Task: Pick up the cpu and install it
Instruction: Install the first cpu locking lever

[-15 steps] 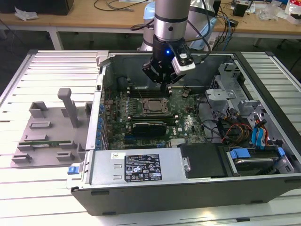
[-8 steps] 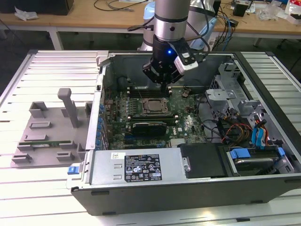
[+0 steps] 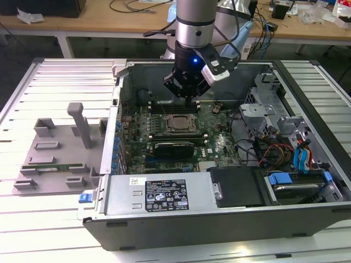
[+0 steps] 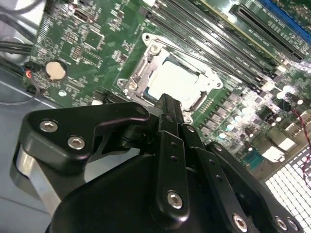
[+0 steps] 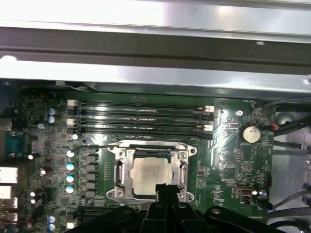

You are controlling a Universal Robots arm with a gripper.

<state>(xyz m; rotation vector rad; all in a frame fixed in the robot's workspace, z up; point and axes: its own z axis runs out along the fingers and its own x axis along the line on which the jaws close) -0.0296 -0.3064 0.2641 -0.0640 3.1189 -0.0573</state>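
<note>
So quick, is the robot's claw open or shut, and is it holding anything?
Gripper: shut, holding nothing, poised just above the cpu already sitting in its socket.

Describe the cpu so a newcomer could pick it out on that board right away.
Inside the open computer case lies the green motherboard. Beside its dark memory slots is a metal socket frame; the cpu is the pale silvery square inside it, just beyond the gripper.

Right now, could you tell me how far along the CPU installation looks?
The cpu already sits inside the socket frame on the motherboard. The gripper hangs just above the chip's edge, its fingertips together and holding nothing. In the exterior view it is inside the computer case, over the socket.
</note>
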